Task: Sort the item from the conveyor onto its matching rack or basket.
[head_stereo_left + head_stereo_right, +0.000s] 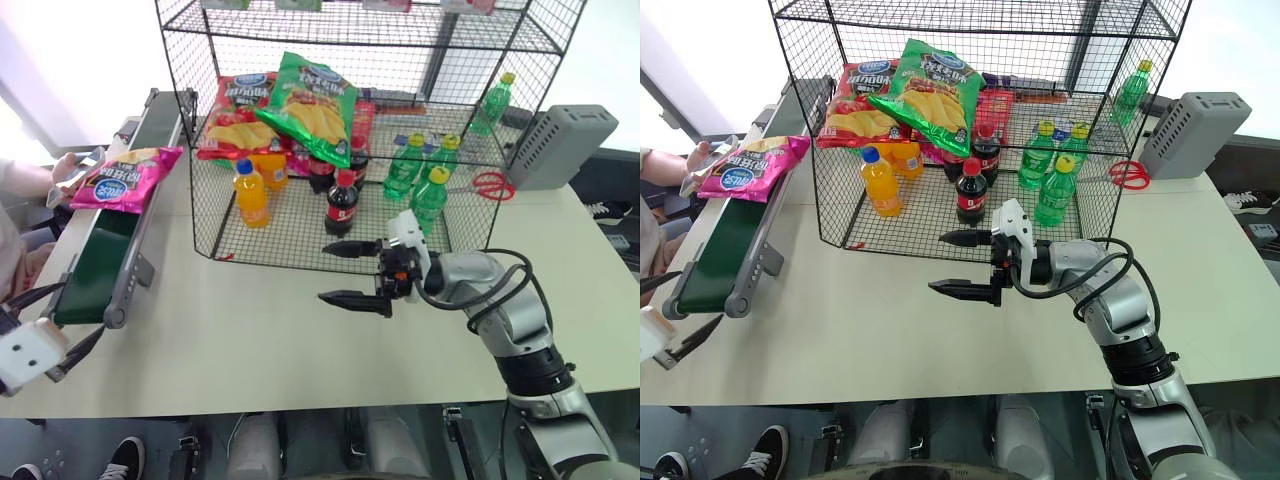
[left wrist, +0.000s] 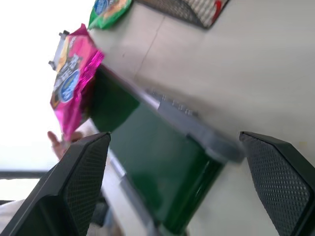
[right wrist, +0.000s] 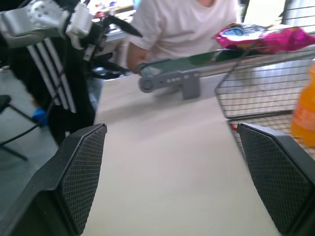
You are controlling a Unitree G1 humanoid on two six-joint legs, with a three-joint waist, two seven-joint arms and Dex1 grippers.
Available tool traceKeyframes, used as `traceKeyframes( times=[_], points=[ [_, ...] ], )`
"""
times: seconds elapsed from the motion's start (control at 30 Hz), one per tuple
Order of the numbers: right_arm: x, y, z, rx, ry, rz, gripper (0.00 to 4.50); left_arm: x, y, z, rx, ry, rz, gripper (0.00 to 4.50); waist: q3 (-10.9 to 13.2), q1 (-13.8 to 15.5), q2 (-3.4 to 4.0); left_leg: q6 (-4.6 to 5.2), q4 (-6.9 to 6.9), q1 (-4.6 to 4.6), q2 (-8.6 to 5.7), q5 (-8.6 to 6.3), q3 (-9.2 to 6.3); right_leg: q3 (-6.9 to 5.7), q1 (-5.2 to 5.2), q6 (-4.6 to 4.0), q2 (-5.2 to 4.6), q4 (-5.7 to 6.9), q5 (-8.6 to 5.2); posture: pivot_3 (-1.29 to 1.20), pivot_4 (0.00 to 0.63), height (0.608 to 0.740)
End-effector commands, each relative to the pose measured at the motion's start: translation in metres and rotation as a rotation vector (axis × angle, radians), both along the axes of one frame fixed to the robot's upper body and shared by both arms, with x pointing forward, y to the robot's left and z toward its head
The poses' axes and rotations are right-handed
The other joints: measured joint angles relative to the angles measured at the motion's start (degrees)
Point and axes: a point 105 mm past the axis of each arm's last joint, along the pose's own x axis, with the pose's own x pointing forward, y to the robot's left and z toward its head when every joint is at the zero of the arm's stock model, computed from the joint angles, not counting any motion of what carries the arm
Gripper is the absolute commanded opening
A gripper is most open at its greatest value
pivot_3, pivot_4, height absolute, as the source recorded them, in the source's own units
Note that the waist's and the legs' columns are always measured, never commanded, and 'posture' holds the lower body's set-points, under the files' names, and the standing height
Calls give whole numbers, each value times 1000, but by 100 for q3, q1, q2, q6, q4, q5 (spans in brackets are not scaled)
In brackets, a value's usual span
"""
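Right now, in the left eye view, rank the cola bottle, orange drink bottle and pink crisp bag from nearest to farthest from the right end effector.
1. Cola bottle, in the rack just behind the right end effector.
2. Orange drink bottle, in the rack, further left.
3. Pink crisp bag, on the conveyor at far left.

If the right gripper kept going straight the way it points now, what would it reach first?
Probably the near end of the conveyor. The right gripper, open and empty, points across bare table towards it; the pink crisp bag lies further up the belt. Depth is uncertain.
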Motion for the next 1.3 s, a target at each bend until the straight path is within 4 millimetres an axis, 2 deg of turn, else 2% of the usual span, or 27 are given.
traceKeyframes(
  times=[0.03, 0.27, 0.43, 0.93, 1.13, 1.23, 1.3],
  points=[
    [-3, 10, 7, 24, -48, 44, 4410, -4, 15, 13, 158, -57, -2, 4500, 0, 3, 0, 0, 0, 0, 0, 0, 1, 0, -1, 0, -2, 0, 0, 0, 150, 740],
    [3, 18, 4, 28, -55, 28, 4410, 0, 27, 16, 266, -119, -18, 4500, -1, -1, -2, 0, 0, -2, 0, 0, 3, -2, -1, 1, -6, 0, 1, 0, 150, 740],
    [7, 16, 18, 119, 5, -13, 4410, 11, 28, 22, 277, -195, -18, 4500, -1, -6, -2, 0, -1, -2, 1, -1, 7, -2, -3, 2, -7, 1, 2, 0, 150, 740],
    [10, 7, 16, 71, -40, -65, 4410, 20, 33, 7, 280, -183, -23, 4500, -2, -12, -3, 0, -3, -2, 2, -1, 10, -3, -6, 3, -10, 4, 3, 0, 150, 740],
    [13, 5, 19, 67, -62, -81, 4410, 24, 28, 0, 240, -173, -39, 4500, -3, -11, -4, 0, -3, -3, 1, -1, 11, -3, -6, 3, -11, 4, 3, 0, 150, 740],
    [13, 5, 18, 63, -68, -82, 4500, 26, 23, 0, 200, -177, -53, 3624, -2, -11, -4, 0, -3, -3, 1, -1, 11, -3, -6, 3, -11, 4, 3, 0, 150, 740],
    [15, 5, 18, 63, -75, -91, 4500, 28, 20, -1, 175, -168, -65, 2696, -3, -10, -4, 0, -3, -3, 1, -1, 11, -3, -6, 3, -11, 5, 3, 0, 150, 740]
  ],
)
